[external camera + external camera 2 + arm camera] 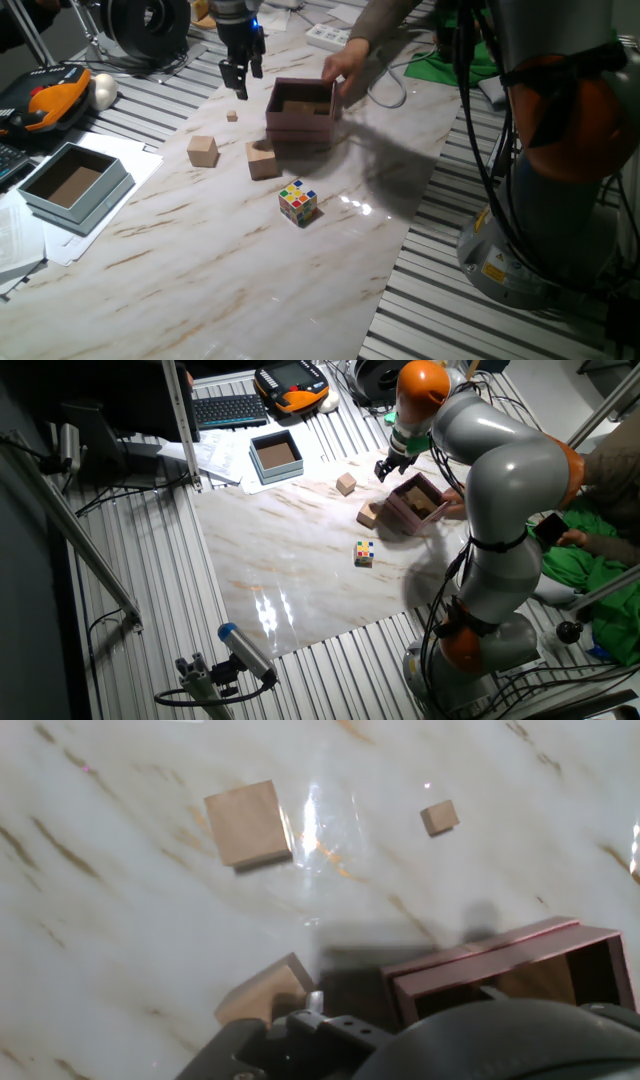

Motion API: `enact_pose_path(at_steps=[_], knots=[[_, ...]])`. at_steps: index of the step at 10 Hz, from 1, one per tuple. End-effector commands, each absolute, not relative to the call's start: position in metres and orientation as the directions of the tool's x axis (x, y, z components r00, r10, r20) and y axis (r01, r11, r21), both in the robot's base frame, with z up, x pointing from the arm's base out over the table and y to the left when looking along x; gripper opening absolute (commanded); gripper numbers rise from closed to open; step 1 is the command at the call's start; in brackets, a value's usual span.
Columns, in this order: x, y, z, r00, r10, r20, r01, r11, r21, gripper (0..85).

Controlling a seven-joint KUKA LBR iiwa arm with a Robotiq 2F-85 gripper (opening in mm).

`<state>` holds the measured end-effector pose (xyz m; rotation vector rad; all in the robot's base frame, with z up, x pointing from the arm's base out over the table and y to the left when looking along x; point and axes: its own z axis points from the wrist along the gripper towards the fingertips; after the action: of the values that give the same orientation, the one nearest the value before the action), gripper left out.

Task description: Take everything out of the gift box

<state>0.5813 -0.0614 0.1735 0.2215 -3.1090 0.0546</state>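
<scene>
Meanwhile gripper (241, 78) hung above desk (200, 250), jaws open | gift box (303, 113) tilted, a hand (343, 68) on it | three wooden cubes (203, 150) outside

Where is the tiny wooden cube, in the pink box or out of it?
Out: the tiny cube lies on the table, apart from the box.

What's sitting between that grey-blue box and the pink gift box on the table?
In one fixed view, a wooden cube sits on the marble between the grey-blue box and the gift box; a second cube lies right beside the gift box.
</scene>
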Motion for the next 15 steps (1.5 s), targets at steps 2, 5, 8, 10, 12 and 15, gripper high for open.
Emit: enact_pose_path(at_steps=[2,5,8,10,12,15], knots=[[0.582,-0.065,0.169,-0.987,-0.157,0.024,-0.158,0.987,-0.015,68.0],[0.586,-0.059,0.156,-0.986,-0.164,0.008,-0.164,0.986,0.014,68.0],[0.588,-0.063,0.161,-0.984,-0.175,0.017,-0.175,0.985,0.014,68.0],[0.592,-0.081,0.164,-0.983,-0.178,0.037,-0.177,0.984,0.019,68.0],[0.591,-0.095,0.158,-0.984,-0.173,0.037,-0.173,0.985,0.011,68.0],[0.581,-0.115,0.146,-0.978,-0.205,0.029,-0.205,0.979,0.003,68.0]])
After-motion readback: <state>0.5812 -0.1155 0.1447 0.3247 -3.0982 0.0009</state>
